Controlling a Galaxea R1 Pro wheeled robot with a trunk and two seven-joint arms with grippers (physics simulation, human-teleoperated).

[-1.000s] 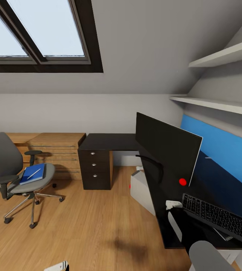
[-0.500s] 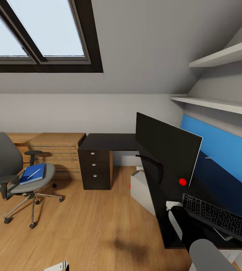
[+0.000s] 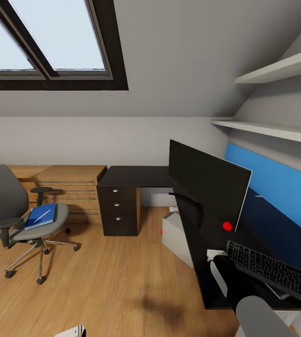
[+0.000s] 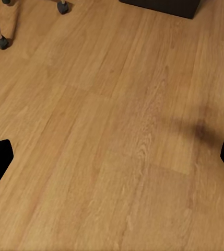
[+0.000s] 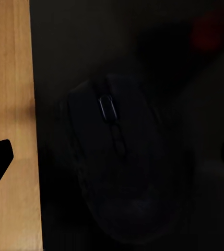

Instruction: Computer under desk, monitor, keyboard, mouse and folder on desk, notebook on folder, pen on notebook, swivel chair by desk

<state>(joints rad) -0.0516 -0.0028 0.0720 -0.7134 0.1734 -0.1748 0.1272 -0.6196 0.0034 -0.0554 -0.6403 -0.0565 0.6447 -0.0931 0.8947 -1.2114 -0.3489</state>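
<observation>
The black mouse lies on the glossy black desk, close to its edge. My right gripper hovers right over it, open, with one finger on each side. Beside it lies the keyboard, in front of the wide black monitor. A corner of the grey-white notebook peeks out from under the keyboard. The pale computer stands under the desk. At the left, the grey swivel chair carries the blue folder with the pen on top. My left gripper hangs open over bare floor.
A light wooden drawer chest stands against the back wall beside the desk's black drawer unit. Two white shelves hang above the desk. Wooden floor stretches between the chair and the desk.
My right wrist has shifted slightly over the desk's edge near the keyboard. Everything else stands as before.
</observation>
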